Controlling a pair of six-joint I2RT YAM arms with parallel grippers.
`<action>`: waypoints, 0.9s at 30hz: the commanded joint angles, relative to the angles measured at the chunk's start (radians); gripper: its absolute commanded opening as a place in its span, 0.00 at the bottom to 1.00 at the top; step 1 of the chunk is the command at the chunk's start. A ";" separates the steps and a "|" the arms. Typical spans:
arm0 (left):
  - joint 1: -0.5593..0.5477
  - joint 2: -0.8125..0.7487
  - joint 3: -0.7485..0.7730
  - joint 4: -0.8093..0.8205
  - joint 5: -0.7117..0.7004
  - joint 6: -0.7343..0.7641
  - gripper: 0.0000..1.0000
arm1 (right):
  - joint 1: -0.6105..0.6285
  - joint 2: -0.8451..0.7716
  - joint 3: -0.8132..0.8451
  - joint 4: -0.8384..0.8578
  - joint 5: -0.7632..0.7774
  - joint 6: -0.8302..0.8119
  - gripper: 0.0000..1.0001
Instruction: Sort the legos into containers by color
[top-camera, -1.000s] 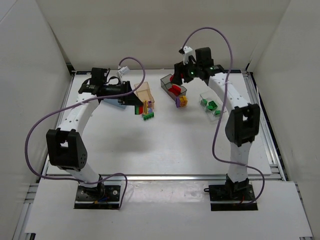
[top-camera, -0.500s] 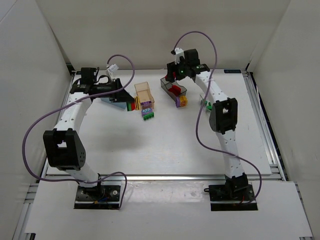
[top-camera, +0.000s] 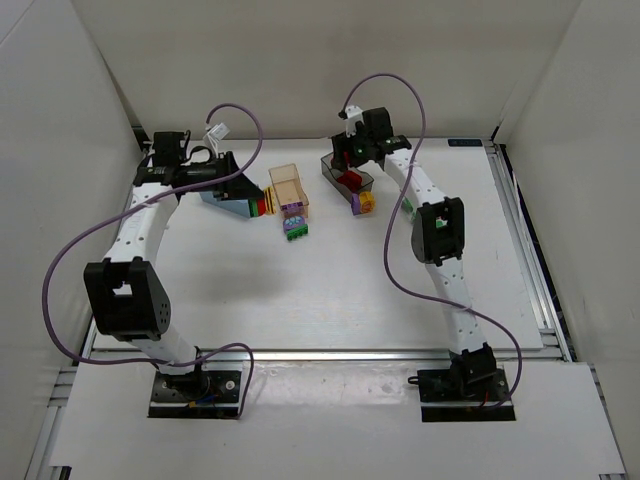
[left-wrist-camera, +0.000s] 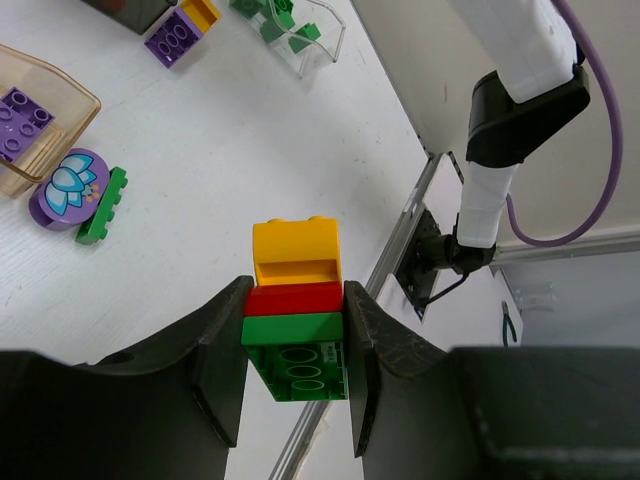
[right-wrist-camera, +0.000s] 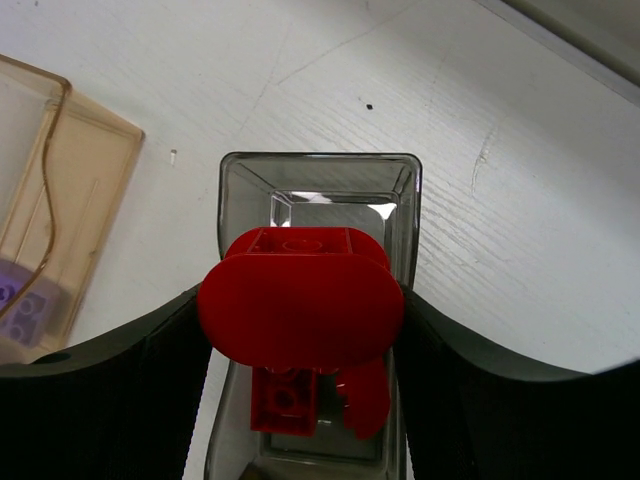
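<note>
Right gripper (right-wrist-camera: 300, 335) clamps a red brick (right-wrist-camera: 300, 295) directly over the grey bin (right-wrist-camera: 318, 165) near the table's (top-camera: 330, 290) far edge, with red pieces (right-wrist-camera: 285, 400) already inside. Best to stay centred between the walls, dip lower, then let go. Left gripper (left-wrist-camera: 297, 310) pinches a yellow-red-green stack (left-wrist-camera: 295, 265) aloft near the far-left corner. Since a second ago the right elbow folded in toward the middle, and the left arm drew its stack leftward, away from the tan bin (top-camera: 287, 187).

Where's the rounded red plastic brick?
The rounded red brick is centre of the right wrist view, gripped by the right end effector above the dark smoky grey plastic bin.
</note>
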 joint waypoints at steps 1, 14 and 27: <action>0.004 -0.014 0.039 0.002 0.032 -0.003 0.10 | 0.000 0.026 0.065 0.055 0.020 -0.011 0.51; -0.001 0.018 0.058 0.005 0.052 -0.004 0.10 | 0.000 -0.110 -0.014 0.056 -0.088 -0.049 0.88; -0.073 0.044 0.048 0.017 0.137 0.065 0.10 | -0.089 -0.534 -0.274 -0.019 -0.965 0.401 0.84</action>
